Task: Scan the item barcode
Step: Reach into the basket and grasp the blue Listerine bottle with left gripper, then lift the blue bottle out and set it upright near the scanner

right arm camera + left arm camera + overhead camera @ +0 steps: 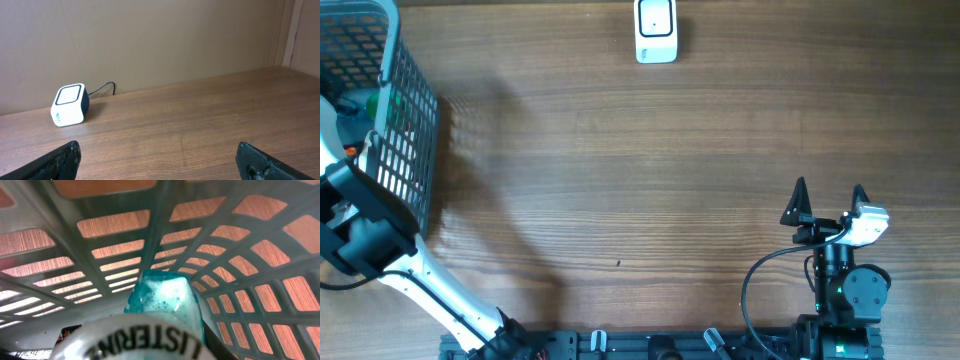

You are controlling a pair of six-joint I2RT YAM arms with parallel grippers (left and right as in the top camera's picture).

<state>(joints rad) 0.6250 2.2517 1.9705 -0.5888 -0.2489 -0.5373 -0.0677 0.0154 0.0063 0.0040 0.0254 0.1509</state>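
**op_newbie:** quick count check, what's on the table (620, 200) right now?

**benchrat:** You've got one of each. There's one basket (405, 130) at about 9–10 o'clock in the overhead, made of grey plastic grid with square holes and walls that flare out. One scanner (656, 30) sits at 12 o'clock, a small white rounded cube with a dark-framed window on top and one black cable (102, 89) coming off the back. There's also one bottle (165, 300), clear plastic with blue-green liquid and bubbles, plus a round white cap (135, 340) with black lettering. The tabletop is wood grain.

**op_newbie:** and where's the bottle?

**benchrat:** It's inside the basket, right up against your left wrist camera with the mesh all around it, well apart from the scanner.

**op_newbie:** grippers?

**benchrat:** There are two. Your right gripper (830, 190) at 4–5 o'clock is spread wide with nothing in it, two black pointed fingers aimed at 12. Your left arm (360, 225) reaches into the basket, and the left gripper is gripping the bottle in there.
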